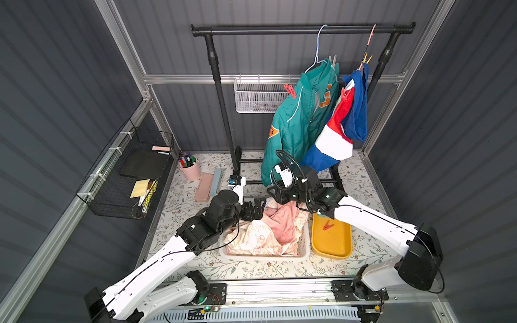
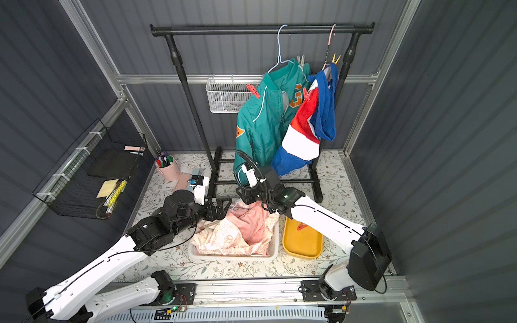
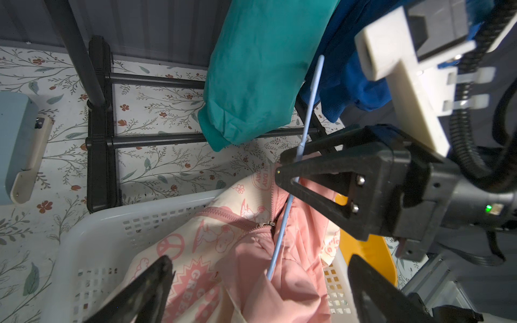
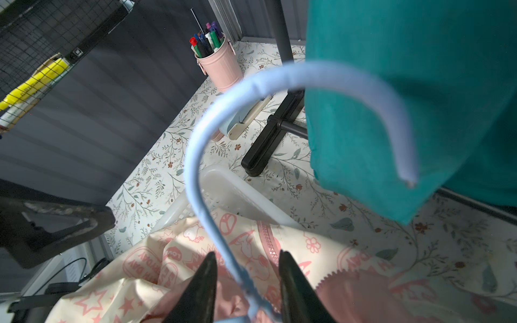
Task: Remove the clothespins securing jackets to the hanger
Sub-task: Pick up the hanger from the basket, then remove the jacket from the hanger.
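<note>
Right hand (image 4: 246,254) stands part open astride the neck of the blue hanger (image 4: 192,156), just above the cream-and-pink jacket (image 4: 321,246), so it should pinch squarely before lifting, left hand (image 1: 260,210) gaping beside it, red clothespin (image 1: 290,91) far beyond on the teal jacket (image 1: 296,120).

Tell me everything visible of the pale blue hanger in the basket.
The pale blue hanger is thin coated wire with a curved hook poking up free. Its neck runs down into the cream-and-pink jacket lying in the white basket. The right gripper has its jaws on either side of the neck, a gap showing.
</note>
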Controlling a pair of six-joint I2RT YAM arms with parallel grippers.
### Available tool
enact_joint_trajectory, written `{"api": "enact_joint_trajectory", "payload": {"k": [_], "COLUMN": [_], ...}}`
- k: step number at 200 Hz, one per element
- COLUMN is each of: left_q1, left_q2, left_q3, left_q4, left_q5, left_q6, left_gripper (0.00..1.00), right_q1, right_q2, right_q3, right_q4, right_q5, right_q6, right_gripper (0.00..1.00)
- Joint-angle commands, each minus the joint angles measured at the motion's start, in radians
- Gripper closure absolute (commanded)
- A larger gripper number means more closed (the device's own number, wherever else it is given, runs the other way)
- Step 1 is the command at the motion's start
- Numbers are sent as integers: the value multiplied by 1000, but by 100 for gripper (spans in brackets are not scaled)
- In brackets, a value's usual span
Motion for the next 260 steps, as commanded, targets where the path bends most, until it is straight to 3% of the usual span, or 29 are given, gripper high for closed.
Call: {"api": "enact_joint_trajectory", "payload": {"k": [1,38,63,107,193,222,260], "left_q1": [3,3,3,3,3,3,4], "left_q2": [-25,-49,-95,-141,-208,-202,-176], "left_q3": [-2,-17,20,104,35,13,-17], "left_q4": [-32,-73,-146,-273,-308,-305,-259], "left_q5": [12,91,107,85,112,110,129], "left_q6": [-9,7,5,0,-46,-43,-22], "left_gripper": [1,1,1,1,1,6,20], "right_q1": [6,5,-5,-53,-194,-224,-245], "right_q2": [4,-28,-60,-81,-80,-75,-63], "right_q3": [48,84,97,113,120,120,115], "right_q4": [2,-43,-74,-90,-63,-60,-55], "right_q5": [-20,23,65,66,64,72,74], "right_q6": [-12,-69,-111,-122,-67,-49,-37], "right_gripper": [73,85,100,100,100,100,100]}}
